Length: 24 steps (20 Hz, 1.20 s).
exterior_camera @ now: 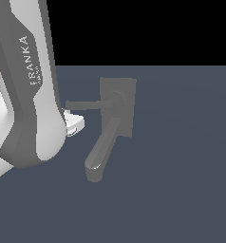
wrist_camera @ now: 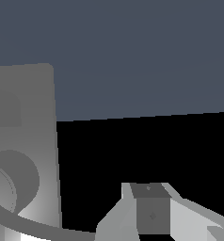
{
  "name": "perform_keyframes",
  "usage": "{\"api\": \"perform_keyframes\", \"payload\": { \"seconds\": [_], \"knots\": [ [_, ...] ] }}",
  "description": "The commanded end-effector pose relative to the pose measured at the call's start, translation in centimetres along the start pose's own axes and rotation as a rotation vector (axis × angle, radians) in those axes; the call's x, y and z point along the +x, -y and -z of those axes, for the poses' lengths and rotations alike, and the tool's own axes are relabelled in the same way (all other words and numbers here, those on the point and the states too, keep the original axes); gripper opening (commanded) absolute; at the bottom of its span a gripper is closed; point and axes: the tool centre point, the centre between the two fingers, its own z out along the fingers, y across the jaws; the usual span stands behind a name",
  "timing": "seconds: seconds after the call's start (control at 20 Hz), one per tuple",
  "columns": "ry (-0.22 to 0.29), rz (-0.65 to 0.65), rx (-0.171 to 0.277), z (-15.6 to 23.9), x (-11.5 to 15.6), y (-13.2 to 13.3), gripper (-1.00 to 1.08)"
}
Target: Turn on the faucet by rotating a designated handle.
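Where arm (exterior_camera: 24,85) stands beside handle (exterior_camera: 86,105) tip

The faucet (exterior_camera: 118,107) looks like matt grey metal or plastic, smooth all over, with only a soft sheen along its thick spout (exterior_camera: 101,152). The thin handle (exterior_camera: 86,105) has the same dull grey finish. The arm (exterior_camera: 32,85) wears smooth, satiny white shells with dark grey trim. The floor (exterior_camera: 181,166) is flat, matt blue-grey.

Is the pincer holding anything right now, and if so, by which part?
Cannot be told. The arm hides the pincer in the exterior view, near the free tip of the handle; the wrist view shows only one finger beside the faucet.
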Motion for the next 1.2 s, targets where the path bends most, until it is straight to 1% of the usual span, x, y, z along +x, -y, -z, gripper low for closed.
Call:
{"api": "perform_keyframes", "payload": {
  "seconds": [0.0,0.25,0.4,0.55,0.7,0.8,1.0,1.15],
  "knots": [
    [-0.007,0.018,0.0,-0.2,0.5,0.5,-1.0],
    [0.008,0.043,0.005,-1.1,0.5,1.5,-1.0],
    [0.015,0.059,0.025,-2.0,0.6,3.0,-1.0],
    [0.011,0.075,0.051,-2.6,1.1,4.9,-1.0],
    [0.007,0.076,0.057,-2.8,1.3,5.7,-1.0],
    [0.008,0.068,0.045,-2.6,1.2,5.5,-1.0],
    [0.009,0.052,0.0,-1.9,1.2,4.2,-1.0],
    [0.005,0.059,-0.024,-1.6,1.6,3.7,-1.0]
  ]
}}
